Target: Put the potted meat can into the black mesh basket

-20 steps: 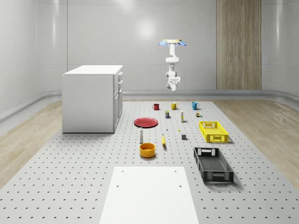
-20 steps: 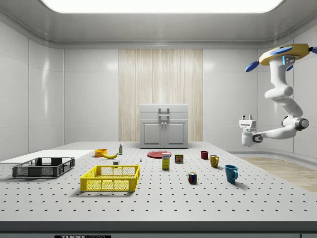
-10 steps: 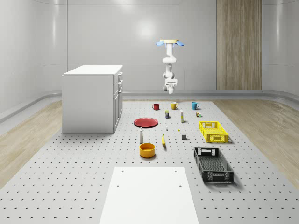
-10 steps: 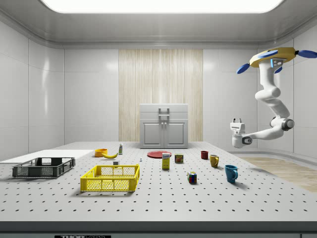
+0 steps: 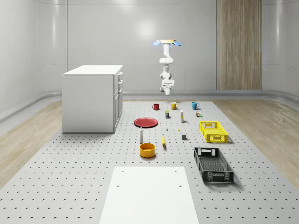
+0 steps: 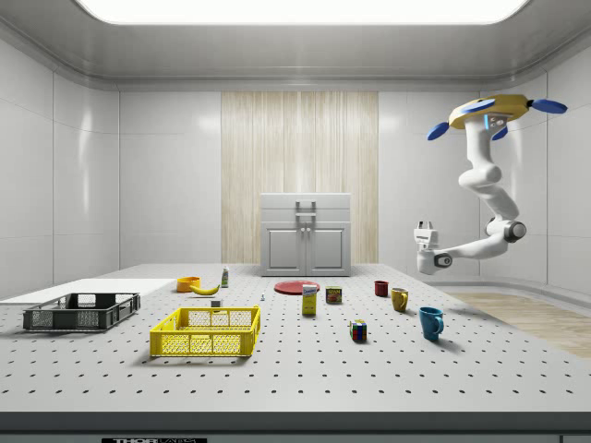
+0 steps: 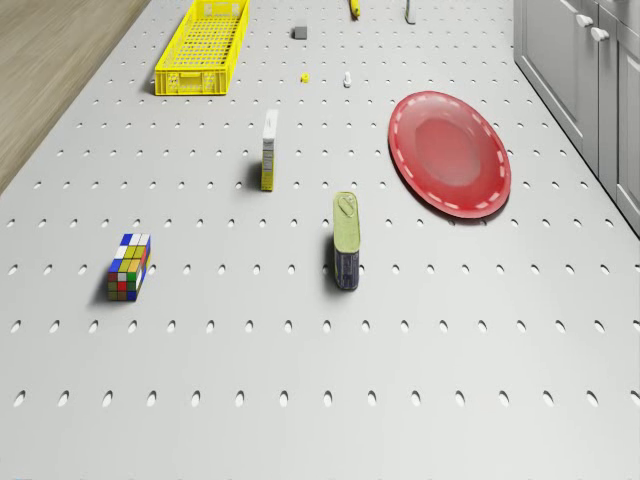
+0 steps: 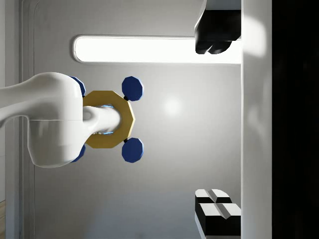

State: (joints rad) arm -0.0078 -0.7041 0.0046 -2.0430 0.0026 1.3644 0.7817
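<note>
The gripper (image 6: 426,224) points straight up at the ceiling, fingers (image 8: 215,46) spread apart, nothing between them. The drone (image 6: 488,113) hovers high past the table's far end, near the mugs. The potted meat can (image 7: 346,241) sits on the table, the red plate (image 7: 449,153) at its 8 o'clock. The black mesh basket (image 5: 213,164) is well apart, at the near end.
</note>
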